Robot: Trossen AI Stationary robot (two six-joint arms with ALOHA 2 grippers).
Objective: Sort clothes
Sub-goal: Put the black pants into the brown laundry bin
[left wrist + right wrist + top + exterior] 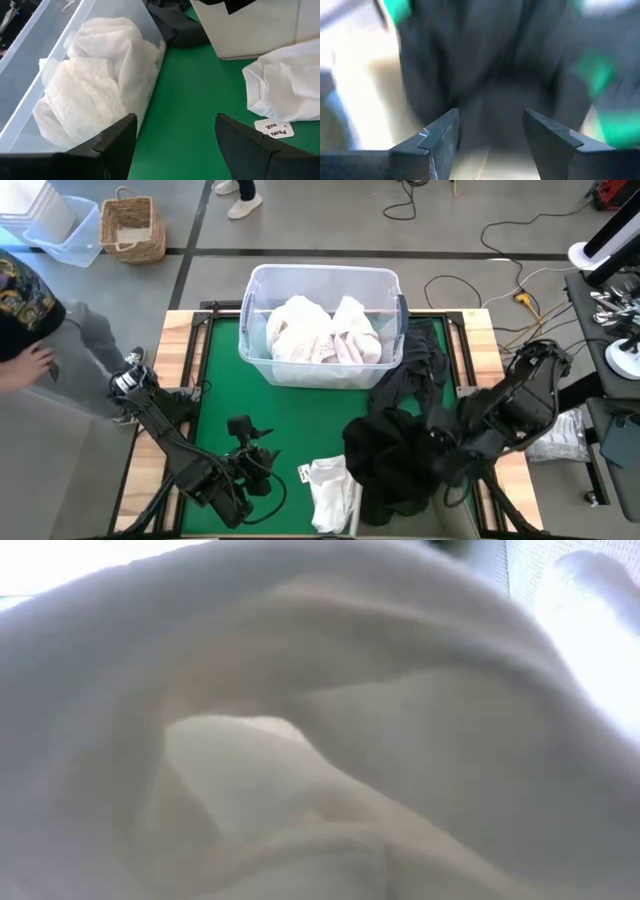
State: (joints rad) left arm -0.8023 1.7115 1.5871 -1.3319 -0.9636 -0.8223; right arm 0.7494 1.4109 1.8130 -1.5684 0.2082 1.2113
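Green tabletop (290, 430) with wooden edges, grey floor, wicker basket (132, 225) beyond, one clear tub (320, 370) at far edge holding white clothes (322, 332), dark clothes (395, 445) heaped toward right edge, one white garment (332, 492) at near edge, left gripper (262, 463) spread and empty, right gripper (490, 137) parted before dark fabric.

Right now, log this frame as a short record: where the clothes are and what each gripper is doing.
light clothes: piled in the clear tub
dark clothes: heaped on the mat's right side, over the beige box
white garment: loose on the green mat, near edge
left gripper: open, empty, above the mat
right gripper: open, over dark fabric
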